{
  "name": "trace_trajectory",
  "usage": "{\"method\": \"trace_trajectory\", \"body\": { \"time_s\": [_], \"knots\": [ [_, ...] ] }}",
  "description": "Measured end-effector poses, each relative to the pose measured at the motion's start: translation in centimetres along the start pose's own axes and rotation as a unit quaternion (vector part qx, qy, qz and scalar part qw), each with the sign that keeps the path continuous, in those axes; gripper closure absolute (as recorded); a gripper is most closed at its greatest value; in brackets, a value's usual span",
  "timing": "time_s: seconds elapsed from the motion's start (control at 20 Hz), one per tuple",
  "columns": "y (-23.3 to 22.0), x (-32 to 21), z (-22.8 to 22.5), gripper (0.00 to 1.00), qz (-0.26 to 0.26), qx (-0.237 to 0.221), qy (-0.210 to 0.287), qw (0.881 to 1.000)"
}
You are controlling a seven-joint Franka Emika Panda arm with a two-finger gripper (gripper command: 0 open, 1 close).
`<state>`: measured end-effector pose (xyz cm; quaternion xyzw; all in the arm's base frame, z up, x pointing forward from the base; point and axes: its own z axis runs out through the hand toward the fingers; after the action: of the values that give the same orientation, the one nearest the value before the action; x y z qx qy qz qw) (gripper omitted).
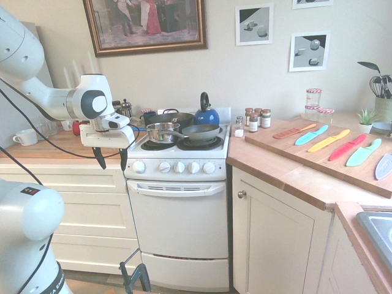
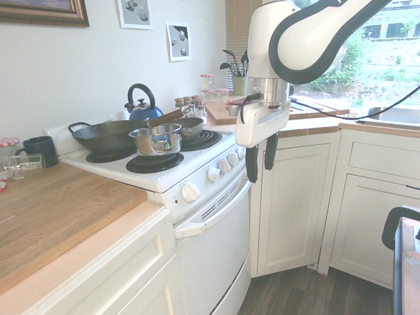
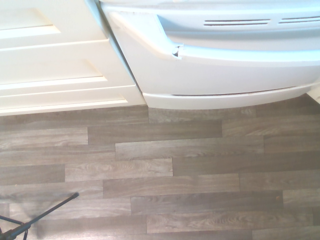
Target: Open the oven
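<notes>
Oven shut, jaws waiting in front

The jaws [image 1: 110, 158] stand apart and empty, likely lining up for the handle [image 1: 177, 190]; next they should lower and hook it. The white oven [image 1: 179, 223] sits between kitchen cabinets with wooden worktops [image 1: 288, 160], above a wood-look floor [image 3: 200, 165].

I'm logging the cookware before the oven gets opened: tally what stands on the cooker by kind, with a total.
Kettle: 1
Saucepan, shiny metal: 1
Dark pans: 2
Total: 4
</notes>
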<state>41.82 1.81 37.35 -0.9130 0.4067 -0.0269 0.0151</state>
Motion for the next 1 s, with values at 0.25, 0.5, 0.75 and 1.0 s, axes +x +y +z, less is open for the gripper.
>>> {"method": "trace_trajectory", "body": {
  "time_s": [0.25,0.5,0.75,1.0],
  "knots": [
    [0.7,1.0,1.3,0.00,0.017,-0.019,0.001,1.000],
    [1.8,3.9,8.6,0.00,0.045,-0.045,0.048,0.997],
    [1.7,7.8,15.5,0.00,0.056,-0.001,0.063,0.996],
    [-3.0,12.0,16.7,0.00,0.057,0.022,0.079,0.995]
  ]
}}
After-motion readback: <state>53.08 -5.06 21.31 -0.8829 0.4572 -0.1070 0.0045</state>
